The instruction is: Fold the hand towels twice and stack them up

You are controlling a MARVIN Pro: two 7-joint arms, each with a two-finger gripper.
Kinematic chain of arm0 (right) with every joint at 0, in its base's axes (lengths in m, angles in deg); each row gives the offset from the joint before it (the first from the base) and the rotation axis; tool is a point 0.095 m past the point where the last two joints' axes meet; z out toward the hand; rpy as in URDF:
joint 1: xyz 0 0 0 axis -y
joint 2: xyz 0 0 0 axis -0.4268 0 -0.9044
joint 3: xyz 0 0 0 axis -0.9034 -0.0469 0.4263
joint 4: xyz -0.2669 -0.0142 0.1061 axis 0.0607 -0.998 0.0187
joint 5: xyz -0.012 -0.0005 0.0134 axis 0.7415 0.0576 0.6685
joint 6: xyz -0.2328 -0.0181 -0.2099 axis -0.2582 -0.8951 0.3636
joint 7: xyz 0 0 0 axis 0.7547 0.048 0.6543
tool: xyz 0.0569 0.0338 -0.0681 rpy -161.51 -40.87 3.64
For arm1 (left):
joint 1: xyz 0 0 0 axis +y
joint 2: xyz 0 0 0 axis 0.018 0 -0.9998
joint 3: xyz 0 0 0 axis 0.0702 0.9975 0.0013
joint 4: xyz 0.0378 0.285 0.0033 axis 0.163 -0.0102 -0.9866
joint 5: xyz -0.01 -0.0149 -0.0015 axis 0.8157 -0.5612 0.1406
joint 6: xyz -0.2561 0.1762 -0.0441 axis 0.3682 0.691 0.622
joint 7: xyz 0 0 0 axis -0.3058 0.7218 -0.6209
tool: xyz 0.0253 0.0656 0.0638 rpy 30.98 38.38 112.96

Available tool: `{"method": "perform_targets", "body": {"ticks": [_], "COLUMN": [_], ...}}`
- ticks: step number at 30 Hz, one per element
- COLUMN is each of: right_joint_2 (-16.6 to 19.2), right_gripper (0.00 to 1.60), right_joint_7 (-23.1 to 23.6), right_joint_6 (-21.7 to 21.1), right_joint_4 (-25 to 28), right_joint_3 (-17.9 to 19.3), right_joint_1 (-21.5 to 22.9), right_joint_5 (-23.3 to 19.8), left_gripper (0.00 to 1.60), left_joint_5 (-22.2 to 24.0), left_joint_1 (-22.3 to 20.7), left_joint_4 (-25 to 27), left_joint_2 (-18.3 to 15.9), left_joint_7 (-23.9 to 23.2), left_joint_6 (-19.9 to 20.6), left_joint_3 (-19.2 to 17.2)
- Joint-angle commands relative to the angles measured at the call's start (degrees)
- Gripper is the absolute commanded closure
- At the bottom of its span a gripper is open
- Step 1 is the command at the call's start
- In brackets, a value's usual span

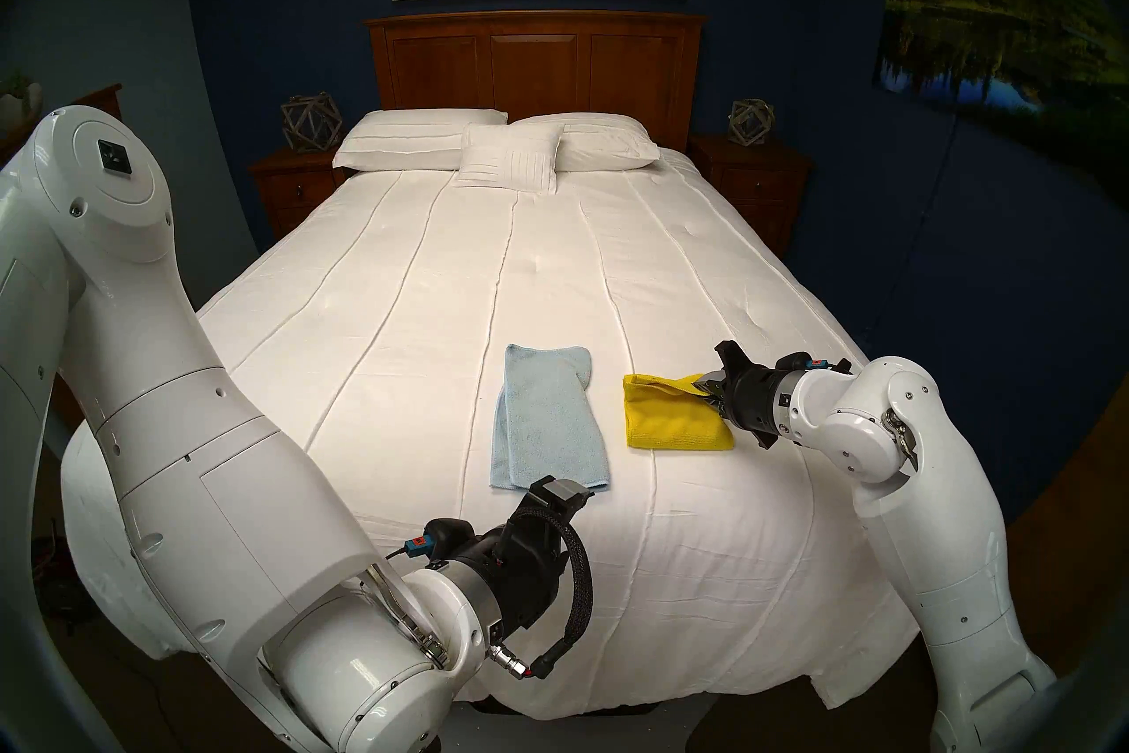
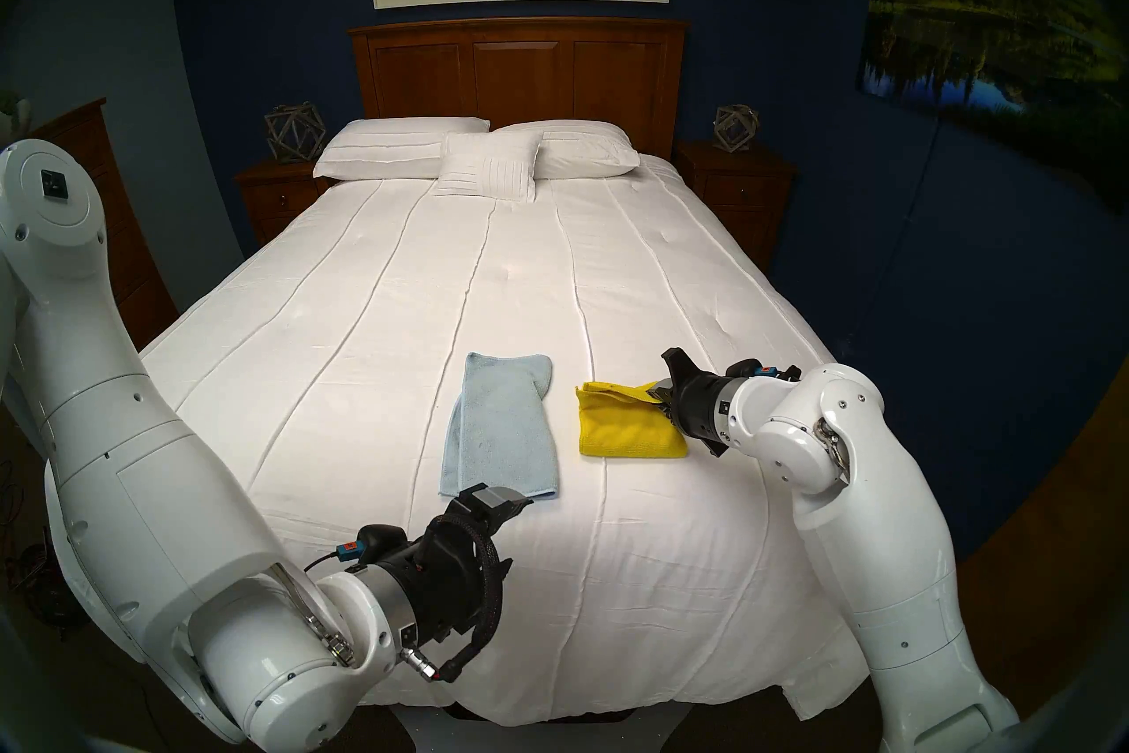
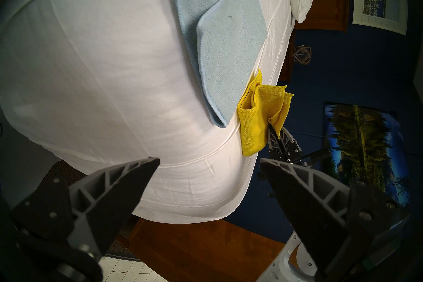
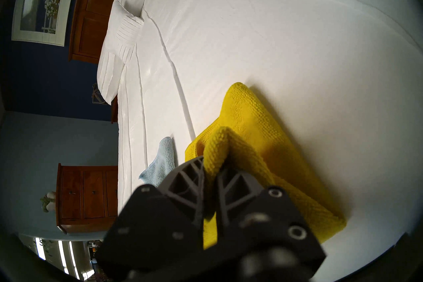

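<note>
The pale blue hand towel [image 1: 547, 415] lies folded lengthwise on the white bedspread [image 1: 427, 305], its far right corner turned over; it also shows in the left wrist view [image 3: 229, 34]. The yellow hand towel [image 1: 672, 418] lies folded to its right. My right gripper [image 1: 705, 388] is shut on the yellow towel's right far edge and lifts that corner a little; the right wrist view shows cloth [image 4: 251, 137] pinched between the fingers [image 4: 190, 174]. My left gripper [image 1: 565, 492] is open and empty, just in front of the blue towel's near edge [image 3: 209, 161].
Three white pillows [image 1: 489, 147] lie at the wooden headboard [image 1: 537, 67]. Nightstands with wire ornaments stand at both sides [image 1: 293, 183] [image 1: 751, 171]. The bedspread's front edge [image 1: 611, 672] drops off close behind my left wrist.
</note>
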Motion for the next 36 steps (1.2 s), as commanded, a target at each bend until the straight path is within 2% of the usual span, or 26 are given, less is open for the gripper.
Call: {"method": "perform_targets", "body": {"ticks": [1, 4, 5, 6, 8, 9, 10, 15, 23, 31, 36], "right_joint_2": [-2.56, -3.41, -3.35, -3.87, -4.26, -4.15, -4.21, -3.7, -3.73, -4.71, -3.31], "right_gripper": [1.0, 0.99, 0.97, 0.88, 0.48, 0.17, 0.01, 0.0, 0.0, 0.0, 0.0], "right_joint_7": [-1.59, -2.71, -3.81, -3.83, -4.79, -5.53, -6.14, -9.05, -9.22, -10.11, -12.79], "right_joint_6": [-0.99, -1.51, -1.84, -2.13, -2.73, -2.98, -3.24, -4.18, -4.24, -4.14, -3.7], "right_joint_4": [-1.8, -3.05, -4.59, -4.29, -4.95, -5.74, -6.08, -8.61, -7.65, -4.18, 0.61], "right_joint_3": [-1.35, -1.73, -2.7, -2.04, -1.93, -2.36, -2.38, -3.62, -1.67, 2.56, 6.02], "right_joint_1": [6.52, 7.95, 10.06, 9.27, 9.85, 10.87, 11.21, 13.74, 14.34, 14.82, 11.8], "right_joint_5": [1.05, 1.43, 1.15, 1.59, 1.68, 1.31, 1.24, 0.61, -0.61, -6.47, -10.07], "left_gripper": [0.0, 0.0, 0.0, 0.0, 0.0, 0.0, 0.0, 0.0, 0.0, 0.0, 0.0], "left_joint_5": [-0.04, -0.07, -0.07, -0.08, -0.1, -0.1, -0.11, -0.14, -0.22, -0.32, -0.74], "left_joint_1": [-0.08, -0.06, -0.05, -0.04, -0.02, -0.01, 0.0, 0.06, 0.12, 0.15, -0.87], "left_joint_4": [0.01, 0.01, 0.01, 0.01, 0.01, 0.01, 0.01, 0.01, 0.01, 0.01, 0.01], "left_joint_2": [-0.04, -0.08, -0.09, -0.11, -0.14, -0.15, -0.16, -0.23, -0.32, -0.4, -0.75], "left_joint_7": [-0.15, -0.13, -0.12, -0.12, -0.11, -0.1, -0.1, -0.1, -0.03, 0.07, 0.05], "left_joint_6": [0.03, 0.01, -0.01, -0.02, -0.04, -0.05, -0.07, -0.14, -0.23, -0.29, -0.32], "left_joint_3": [-0.32, -0.34, -0.35, -0.37, -0.39, -0.4, -0.41, -0.47, -0.53, -0.56, -0.46]}}
